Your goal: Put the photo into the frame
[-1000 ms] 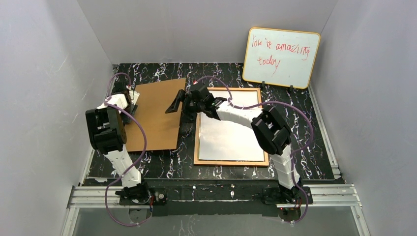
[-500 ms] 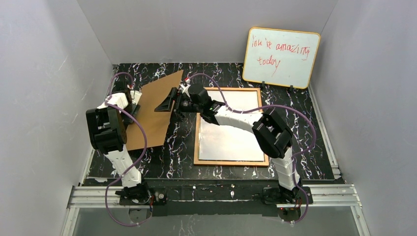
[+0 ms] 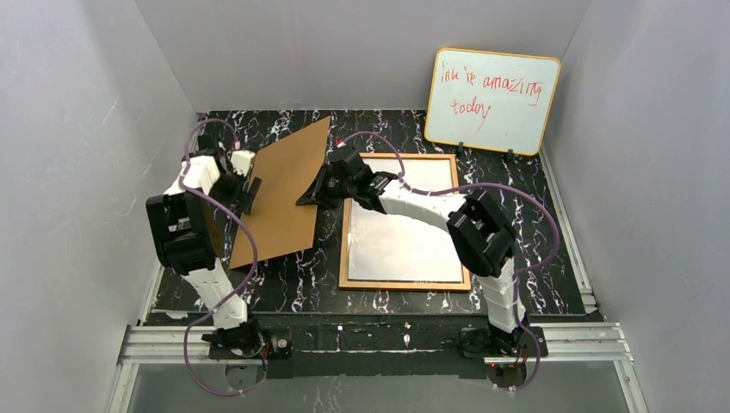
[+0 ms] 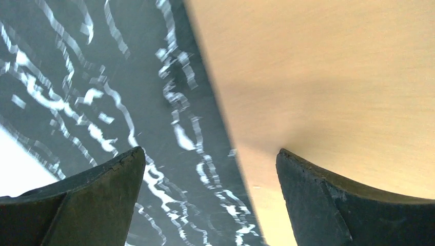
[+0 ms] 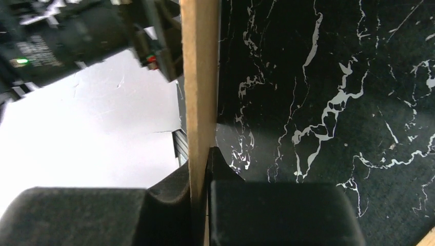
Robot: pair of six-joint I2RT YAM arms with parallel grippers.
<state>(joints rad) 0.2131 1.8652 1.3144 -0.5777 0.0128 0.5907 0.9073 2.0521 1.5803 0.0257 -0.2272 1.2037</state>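
Note:
The orange-brown wooden frame (image 3: 405, 284) lies flat at the table's centre right, its inside a pale grey-white surface. The photo's picture shows nowhere; I cannot tell whether that pale surface is the photo. The brown backing board (image 3: 280, 194) stands tilted to the left of the frame, its right edge raised. My right gripper (image 3: 312, 196) is shut on that right edge, and the board's thin edge (image 5: 200, 77) runs between its jaws (image 5: 202, 154). My left gripper (image 3: 251, 191) is open at the board's left edge (image 4: 328, 77), with its fingertips (image 4: 210, 151) apart from the board.
A yellow-edged whiteboard (image 3: 492, 101) with red handwriting leans against the back wall at the right. Grey walls close in the black marbled table (image 3: 396, 301) on three sides. The left arm's wrist (image 5: 77, 36) shows beyond the board in the right wrist view.
The board stayed tilted with its right edge up. My right gripper closed on that edge. My left gripper opened and let go of the left edge.

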